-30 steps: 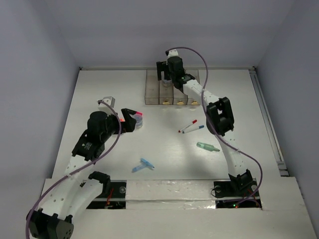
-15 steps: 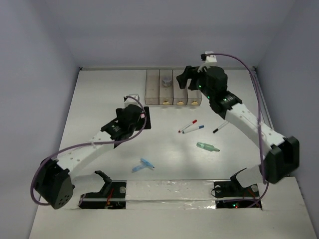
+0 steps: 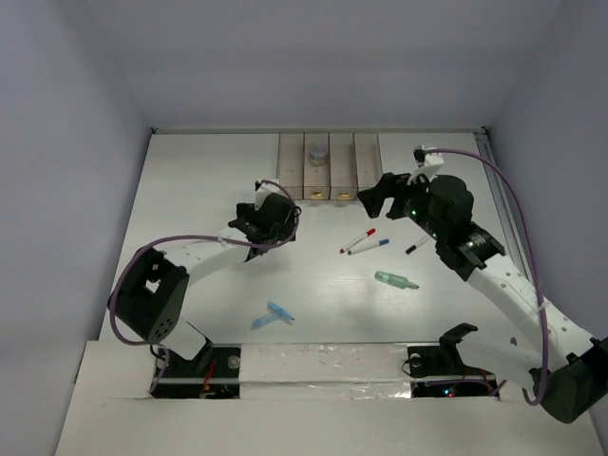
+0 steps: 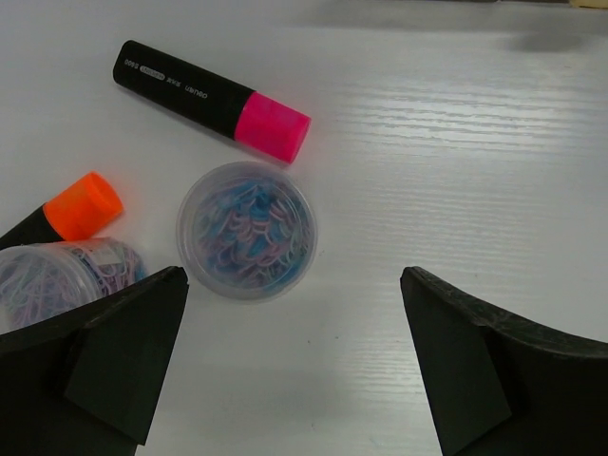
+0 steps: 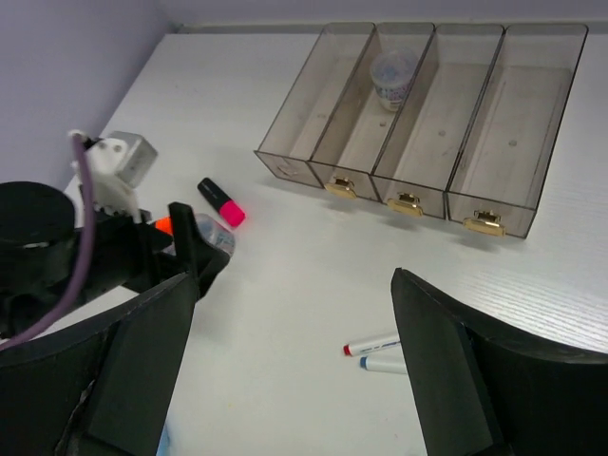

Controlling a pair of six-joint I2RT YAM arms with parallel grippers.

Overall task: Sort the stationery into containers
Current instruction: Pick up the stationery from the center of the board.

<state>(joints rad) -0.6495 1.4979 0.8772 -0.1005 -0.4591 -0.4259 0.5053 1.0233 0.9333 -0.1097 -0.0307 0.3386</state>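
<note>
Left hand [image 4: 293, 275]: moved forward, spread apart above clip jar [image 4: 247, 231] on bench [image 4: 456, 142].
Right hand [image 5: 293, 277]: pulled back from bins [image 5: 432, 104], spread apart, empty.
Binned jar [image 5: 392, 76]: unmoved, second compartment from left.

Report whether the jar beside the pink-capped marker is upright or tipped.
Upright: in the left wrist view the jar shows its full round top face-on.

Bright, even overhead light — soft shadows, frames sharp throughout.
</note>
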